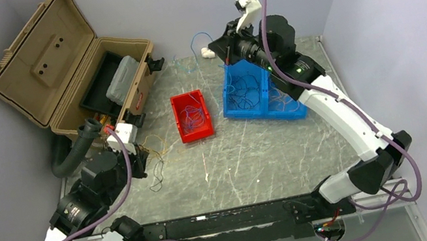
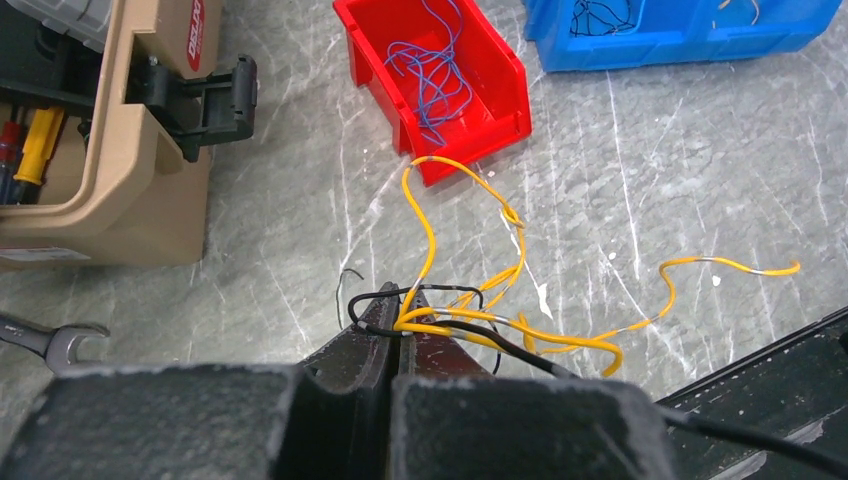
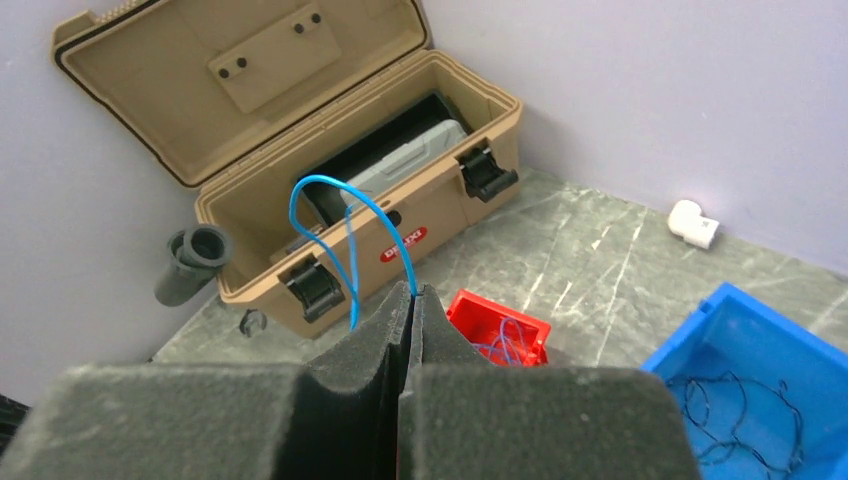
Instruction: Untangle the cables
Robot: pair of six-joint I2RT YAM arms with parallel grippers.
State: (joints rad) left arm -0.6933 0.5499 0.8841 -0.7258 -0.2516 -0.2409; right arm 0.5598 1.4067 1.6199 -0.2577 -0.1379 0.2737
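Left side: the left tool (image 2: 398,326) is held well above the left part of the table (image 1: 256,153), its pads pressed together.
Its grip: it pinches the yellow cables (image 2: 575,343) at the tips, with a black cable (image 2: 450,290) caught in the same spot.
Yellow run: from the tips the yellow cables loop out toward the red bin (image 2: 470,150) and trail off to the right, hanging in the air.
Right side: the right tool (image 3: 413,300) is raised over the far part of the table, above the far-left corner of the blue bin (image 1: 249,111).
Its grip: pads pressed together on a blue cable (image 3: 322,181) – the cable arches up out of the tips and hangs down on the left.
Red bin: in the middle of the table, holding a small heap of blue and purple cables (image 2: 430,80).
Blue bin: just right of the red bin, with thin dark cables (image 3: 735,410) tangled on its floor.
Far left: a tan toolbox (image 1: 55,62) stands with its lid open – a grey pipe (image 3: 190,260) lies beside it.
Near the toolbox: a wrench (image 2: 50,340) rests on the table.
Far edge: a white fitting (image 3: 693,222) sits by the wall.
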